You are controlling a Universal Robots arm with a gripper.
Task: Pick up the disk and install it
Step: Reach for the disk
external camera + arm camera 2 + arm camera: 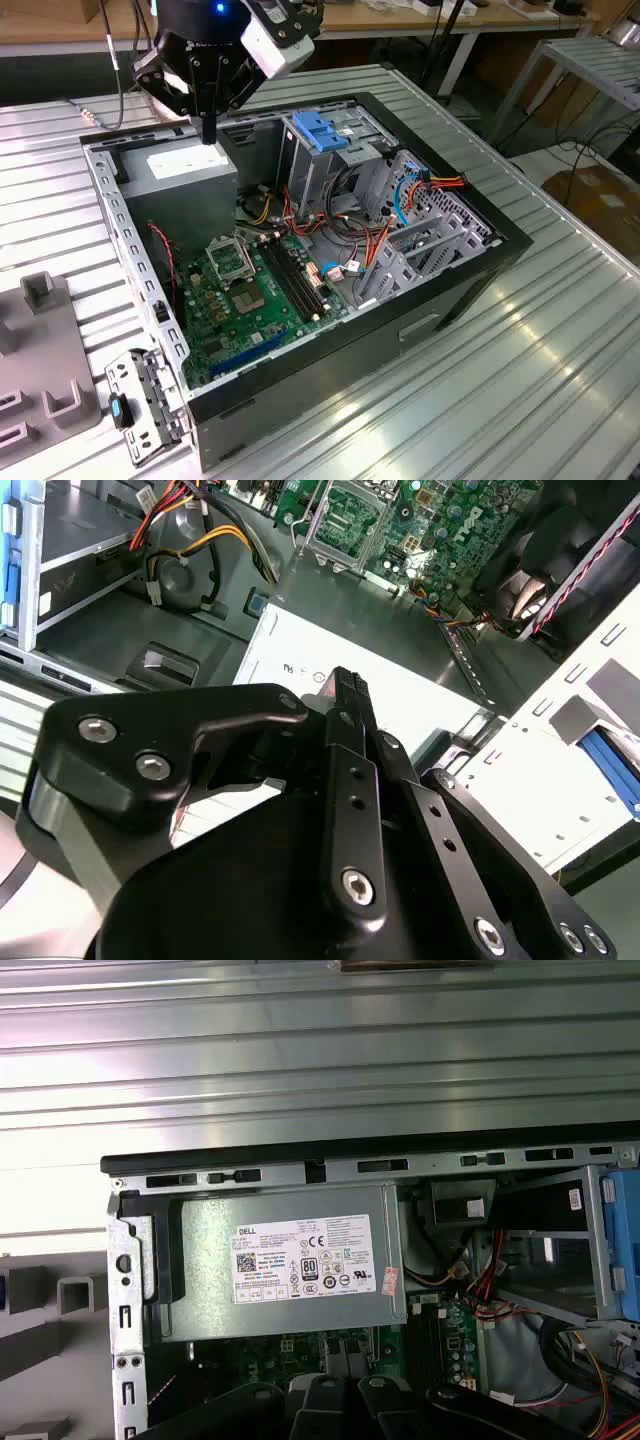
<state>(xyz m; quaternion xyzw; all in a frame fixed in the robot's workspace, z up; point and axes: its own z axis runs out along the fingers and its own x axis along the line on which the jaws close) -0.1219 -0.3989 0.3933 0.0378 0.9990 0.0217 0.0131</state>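
motherboard (240, 300) green | power supply (205, 1260) grey, sticker (303, 1260) white | cage top (322, 130) blue | table (560, 330) ribbed silver

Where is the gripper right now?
The gripper hangs at the exterior view's upper left, just above the grey box with a white sticker inside the open computer case.

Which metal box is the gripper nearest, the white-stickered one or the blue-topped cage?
The grey box with the white sticker: the gripper hangs right over it, while the blue-topped cage stands apart.
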